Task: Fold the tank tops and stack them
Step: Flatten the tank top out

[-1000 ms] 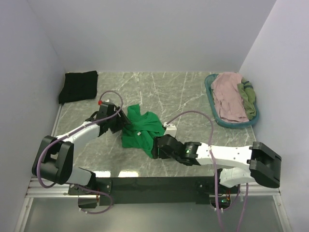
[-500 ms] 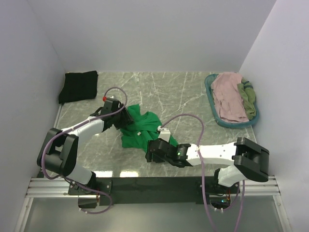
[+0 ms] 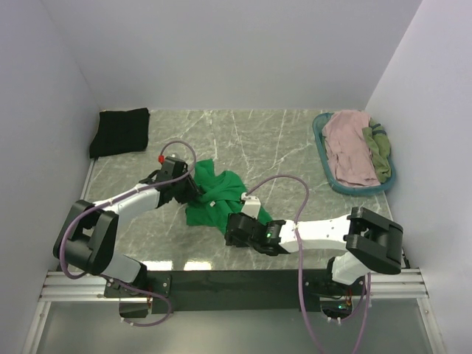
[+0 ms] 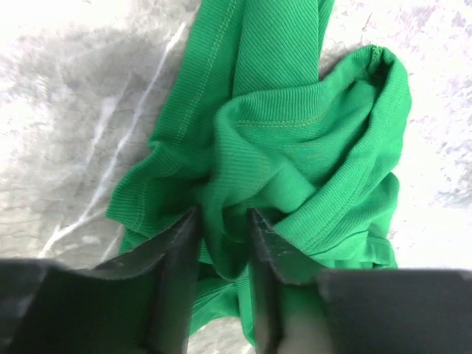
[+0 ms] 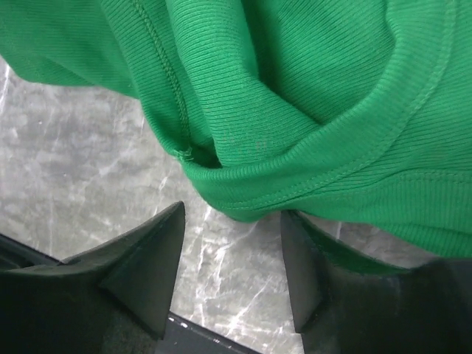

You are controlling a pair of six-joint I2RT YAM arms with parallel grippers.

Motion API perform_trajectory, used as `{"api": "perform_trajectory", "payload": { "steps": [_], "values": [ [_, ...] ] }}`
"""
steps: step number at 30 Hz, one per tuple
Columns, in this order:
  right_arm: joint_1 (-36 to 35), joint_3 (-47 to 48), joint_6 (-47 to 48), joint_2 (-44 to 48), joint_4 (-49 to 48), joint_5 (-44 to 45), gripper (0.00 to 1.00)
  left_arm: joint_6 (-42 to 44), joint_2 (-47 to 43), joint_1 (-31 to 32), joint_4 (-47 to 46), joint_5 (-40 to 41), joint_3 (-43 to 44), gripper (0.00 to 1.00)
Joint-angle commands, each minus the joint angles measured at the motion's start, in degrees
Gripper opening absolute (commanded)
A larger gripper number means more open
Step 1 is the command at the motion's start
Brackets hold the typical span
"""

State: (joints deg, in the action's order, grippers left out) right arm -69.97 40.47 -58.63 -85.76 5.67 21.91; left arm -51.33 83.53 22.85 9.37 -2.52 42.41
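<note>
The green tank top lies crumpled at the centre of the table. The left gripper is closing around a fold on its left side, fingers narrow. The right gripper is at its near edge, fingers wide apart.

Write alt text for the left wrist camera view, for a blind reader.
The left gripper is closing around a fold of the crumpled green tank top, which lies bunched on the grey marbled table.
</note>
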Motion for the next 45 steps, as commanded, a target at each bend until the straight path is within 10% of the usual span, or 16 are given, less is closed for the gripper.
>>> {"api": "perform_trajectory", "payload": {
  "steps": [1,9,23,42,45],
  "values": [
    [0.01,1.81,-0.43,-0.2,-0.84,4.98,0.53,-0.17,-1.88,0.26,-0.66,1.65,-0.4,0.34],
    [3.35,1.63,1.41,4.79,2.14,5.51,0.0,1.06,-0.91,0.26,-1.19,0.42,3.37,0.01],
    [25.84,23.49,25.31,25.29,19.1,-4.07,0.0,1.15,-9.43,-1.58,8.83,-2.66,27.62,0.01],
    [51.69,105.57,35.08,-21.98,22.62,-37.72,0.0,-2.47,20.7,-18.54,4.69,-16.63,92.46,0.01],
    [52.13,104.5,34.46,-20.87,21.32,-39.05,0.0,-0.97,16.36,-19.6,6.63,-15.68,85.36,0.01]
  ]
}}
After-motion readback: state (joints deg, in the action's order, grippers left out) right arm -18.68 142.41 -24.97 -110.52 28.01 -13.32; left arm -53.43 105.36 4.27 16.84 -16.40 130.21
